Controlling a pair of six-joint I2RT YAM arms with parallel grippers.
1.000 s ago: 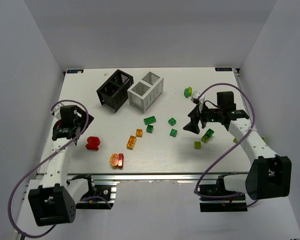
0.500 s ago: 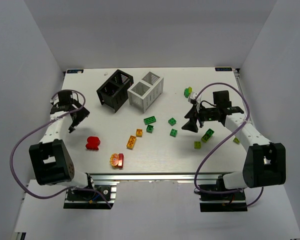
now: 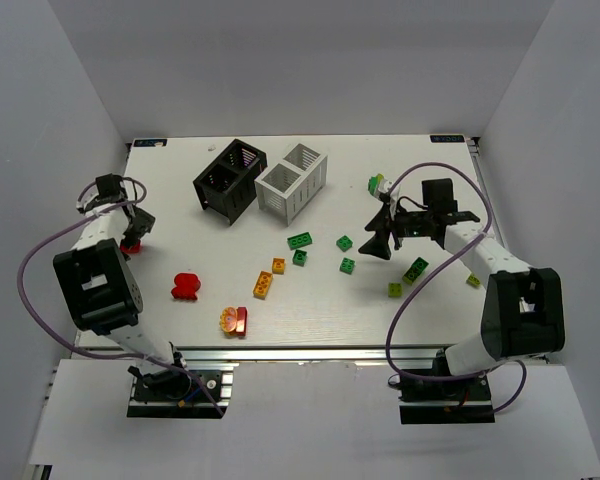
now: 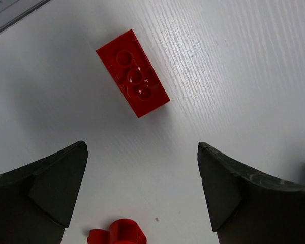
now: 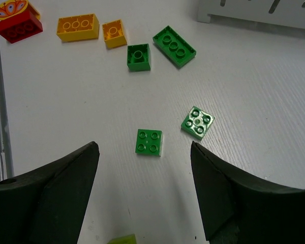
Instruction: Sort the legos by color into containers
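Since the earlier frames, the left arm has been swung out to the far left side of the table [image 3: 180, 320], while the right arm has been shifted only slightly. None of the legos is seen in a container yet. A red brick [image 4: 133, 87] lies flat just ahead of the left gripper [image 4: 142, 147]. A square green brick [image 5: 149, 142] lies under the right gripper [image 5: 143, 145], with a second green brick [image 5: 197, 122] near it. Both claws are spread wide and nothing is held in either.

The black container [image 3: 230, 180] and the white container [image 3: 292, 182] stand side by side at the back, well apart from the red brick.

The red brick is set at a slant to the jaws. If the wrist is not squared first, it could be pinched across its corners, twisted out, or pushed toward the table's edge. On the right, the second green brick could be nudged aside or caught together with the first.
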